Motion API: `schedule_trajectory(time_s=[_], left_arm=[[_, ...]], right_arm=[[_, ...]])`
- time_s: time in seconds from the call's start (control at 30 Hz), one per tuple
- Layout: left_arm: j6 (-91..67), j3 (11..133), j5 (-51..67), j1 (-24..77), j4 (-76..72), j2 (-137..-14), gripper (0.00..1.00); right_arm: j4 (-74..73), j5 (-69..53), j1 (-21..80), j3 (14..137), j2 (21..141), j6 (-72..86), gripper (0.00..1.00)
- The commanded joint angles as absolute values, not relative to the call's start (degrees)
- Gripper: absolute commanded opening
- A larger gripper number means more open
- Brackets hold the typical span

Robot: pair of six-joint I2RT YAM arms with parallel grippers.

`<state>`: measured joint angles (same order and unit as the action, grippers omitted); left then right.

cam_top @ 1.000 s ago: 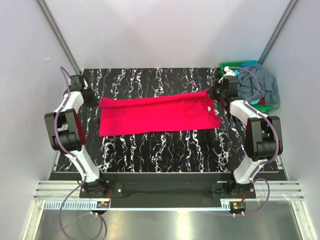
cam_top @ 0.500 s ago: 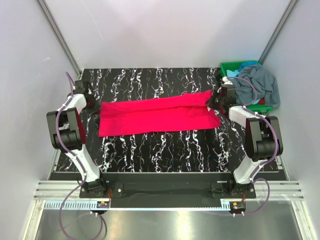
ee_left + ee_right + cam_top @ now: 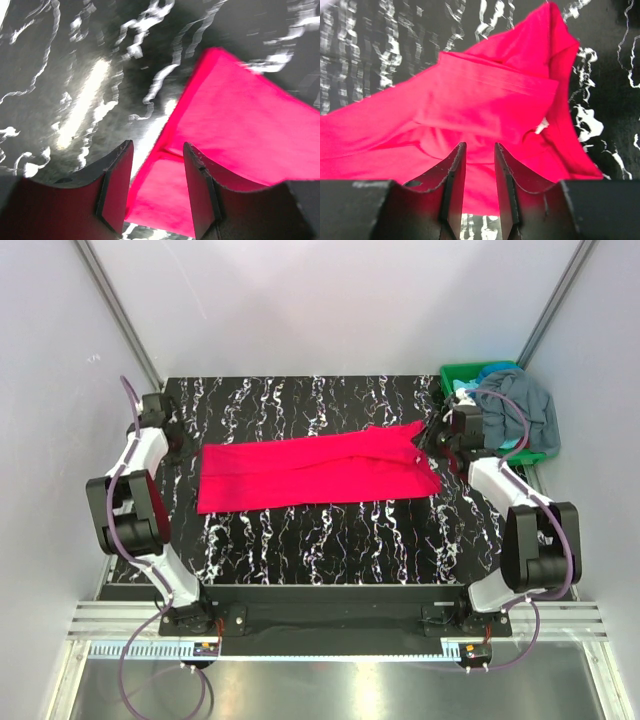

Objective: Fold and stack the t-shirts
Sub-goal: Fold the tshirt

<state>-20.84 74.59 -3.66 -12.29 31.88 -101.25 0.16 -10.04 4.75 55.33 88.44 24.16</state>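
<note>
A magenta t-shirt [image 3: 315, 468] lies on the black marbled table [image 3: 320, 540] as a long band folded lengthwise. My left gripper [image 3: 176, 448] hangs at its left end, open; in the left wrist view the gripper [image 3: 157, 145] is above the shirt's corner [image 3: 240, 115] with nothing between the fingers. My right gripper [image 3: 432, 438] is at the shirt's right end, also open. In the right wrist view it [image 3: 480, 145] hovers over the rumpled collar end [image 3: 485, 95]. A slate grey-blue t-shirt [image 3: 520, 405] and a bit of light teal cloth [image 3: 463, 390] are heaped in the bin.
A green plastic bin [image 3: 462, 370] stands at the back right corner, just behind the right gripper. Bare marbled table lies in front of and behind the magenta shirt. Metal frame posts [image 3: 115, 305] rise at both back corners.
Both grippers have opened and let go of the magenta shirt's ends, which now rest on the table. Both wrists have drawn back slightly from the cloth.
</note>
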Motion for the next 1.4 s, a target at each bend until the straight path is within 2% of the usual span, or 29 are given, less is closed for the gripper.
schedule_trajectory(time_s=[0.0,0.1,0.23,0.27,0.3,0.33,0.5,0.77,0.97,1.1,1.3,1.37], left_arm=[[-21.1,78.1,5.9,-10.5,27.4,-100.1,0.5],[-23.3,80.6,14.0,-10.0,26.6,-103.9,0.5],[-24.8,83.2,15.2,-10.1,26.7,-110.9,0.5],[-24.9,83.4,14.9,-10.1,26.9,-111.7,0.5],[-24.9,83.7,14.2,-10.2,27.1,-112.4,0.5],[-24.9,83.9,13.7,-10.2,27.3,-113.2,0.5],[-23.5,88.6,9.9,-10.3,30.3,-118.1,0.51],[-22.9,91.1,7.3,-10.3,31.8,-122.3,0.51],[-22.1,95.5,6.2,-10.7,33.0,-125.2,0.52],[-22.7,98.5,7.5,-10.7,33.8,-127.1,0.52],[-22.5,99.3,7.8,-10.6,33.7,-126.6,0.54],[-22.5,99.2,7.6,-10.6,33.7,-126.2,0.54]], right_arm=[[-1.8,-11.4,4.7,57.6,85.8,27.0,0.36],[-1.7,-12.7,4.7,62.9,90.0,26.4,0.37],[-5.1,-13.6,4.7,72.2,99.3,21.7,0.42],[-5.9,-14.2,4.7,74.0,102.8,20.6,0.44],[-7.6,-15.2,4.7,77.7,104.7,19.3,0.53],[-9.1,-16.0,4.7,79.8,106.7,16.6,0.55],[-17.0,-21.8,4.7,91.7,119.3,8.1,0.55],[-22.3,-27.2,4.7,101.4,127.3,3.0,0.57],[-26.1,-30.1,4.7,104.6,130.0,-3.5,0.58],[-28.7,-33.6,4.7,104.9,130.4,-5.8,0.54],[-30.6,-31.7,4.6,106.4,130.7,-6.5,0.53],[-31.1,-32.3,4.7,107.0,130.9,-6.6,0.49]])
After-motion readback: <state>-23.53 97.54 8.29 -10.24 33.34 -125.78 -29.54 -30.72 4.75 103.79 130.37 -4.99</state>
